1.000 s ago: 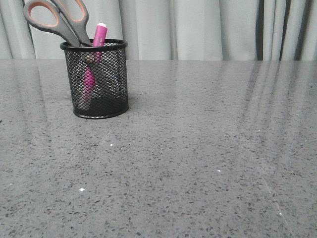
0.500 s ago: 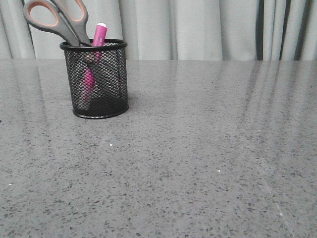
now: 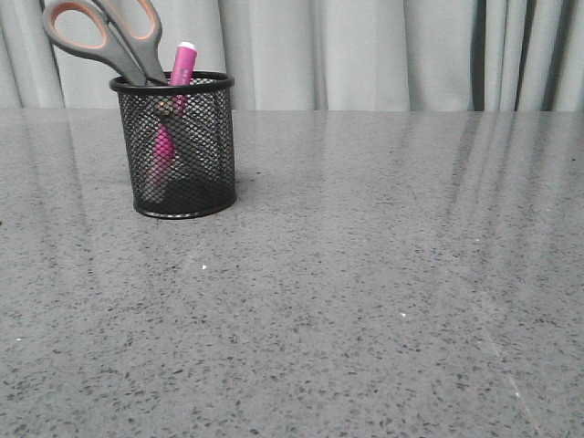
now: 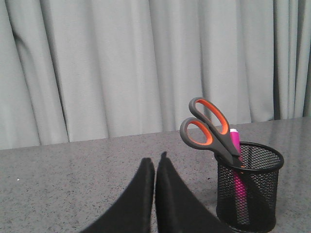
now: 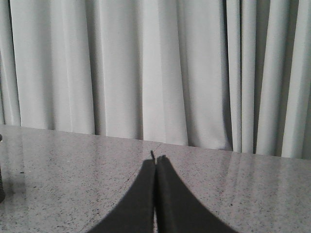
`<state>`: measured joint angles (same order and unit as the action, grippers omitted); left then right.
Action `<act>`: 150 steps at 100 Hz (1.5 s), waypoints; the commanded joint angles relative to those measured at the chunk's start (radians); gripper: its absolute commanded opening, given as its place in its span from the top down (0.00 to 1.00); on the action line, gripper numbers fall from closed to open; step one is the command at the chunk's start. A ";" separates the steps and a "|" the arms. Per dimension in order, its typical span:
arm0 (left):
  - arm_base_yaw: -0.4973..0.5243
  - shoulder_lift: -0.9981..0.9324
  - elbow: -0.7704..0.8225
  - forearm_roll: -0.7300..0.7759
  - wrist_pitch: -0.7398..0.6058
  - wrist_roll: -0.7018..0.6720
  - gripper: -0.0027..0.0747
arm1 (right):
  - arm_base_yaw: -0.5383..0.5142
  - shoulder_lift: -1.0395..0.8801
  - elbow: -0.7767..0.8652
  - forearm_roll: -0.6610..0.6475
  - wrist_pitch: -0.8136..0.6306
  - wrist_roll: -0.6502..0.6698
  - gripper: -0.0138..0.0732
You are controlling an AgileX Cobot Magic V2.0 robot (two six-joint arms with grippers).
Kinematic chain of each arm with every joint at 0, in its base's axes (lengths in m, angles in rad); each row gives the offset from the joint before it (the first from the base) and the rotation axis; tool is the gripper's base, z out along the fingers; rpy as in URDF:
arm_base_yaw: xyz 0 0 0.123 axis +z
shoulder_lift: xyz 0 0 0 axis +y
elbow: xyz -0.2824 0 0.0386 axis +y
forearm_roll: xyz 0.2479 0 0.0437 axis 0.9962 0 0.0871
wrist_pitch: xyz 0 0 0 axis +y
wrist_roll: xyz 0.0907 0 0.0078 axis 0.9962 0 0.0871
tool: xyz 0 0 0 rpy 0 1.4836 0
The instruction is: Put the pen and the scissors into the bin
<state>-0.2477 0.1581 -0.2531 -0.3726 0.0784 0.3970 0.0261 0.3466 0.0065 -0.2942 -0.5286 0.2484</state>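
Pen (image 3: 183, 65) & scissors (image 3: 102, 33) both stand in the bin (image 3: 176, 146) on the desk (image 3: 365, 274), handles poking over the rim. Left claw (image 4: 155, 162) & right claw (image 5: 155, 160) pressed together, empty, apart from the bin. Main risk: top-heavy scissors lean, so a bump from the left arm could tip the bin.

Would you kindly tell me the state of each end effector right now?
Left end effector: closed, holding nothing.
Right end effector: closed, holding nothing.
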 commanded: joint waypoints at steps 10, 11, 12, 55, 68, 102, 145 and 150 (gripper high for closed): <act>0.001 0.010 -0.028 -0.010 -0.078 -0.012 0.99 | -0.004 0.001 -0.019 0.013 -0.074 -0.010 0.92; 0.001 0.010 -0.028 -0.010 -0.078 -0.012 0.99 | -0.004 0.001 -0.019 0.013 -0.074 -0.010 0.92; 0.001 0.010 -0.028 -0.010 -0.078 -0.012 0.99 | -0.004 0.001 -0.019 0.013 -0.074 -0.010 0.92; 0.002 0.009 -0.028 0.001 -0.078 -0.012 0.99 | -0.004 0.001 -0.019 0.013 -0.074 -0.010 0.92; 0.021 0.009 -0.011 0.201 -0.078 -0.184 0.99 | -0.004 0.001 -0.019 0.013 -0.074 -0.010 0.92; 0.102 -0.129 0.190 0.373 -0.060 -0.434 0.99 | -0.004 0.001 -0.019 0.013 -0.074 -0.010 0.92; 0.103 -0.187 0.279 0.338 -0.061 -0.434 0.99 | -0.004 0.001 -0.019 0.012 -0.074 -0.010 0.92; 0.103 -0.187 0.279 0.338 -0.061 -0.434 0.99 | -0.004 0.001 -0.019 0.012 -0.074 -0.010 0.92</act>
<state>-0.1451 -0.0037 0.0019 -0.0201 0.0986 -0.0244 0.0261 0.3466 0.0065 -0.2942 -0.5286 0.2484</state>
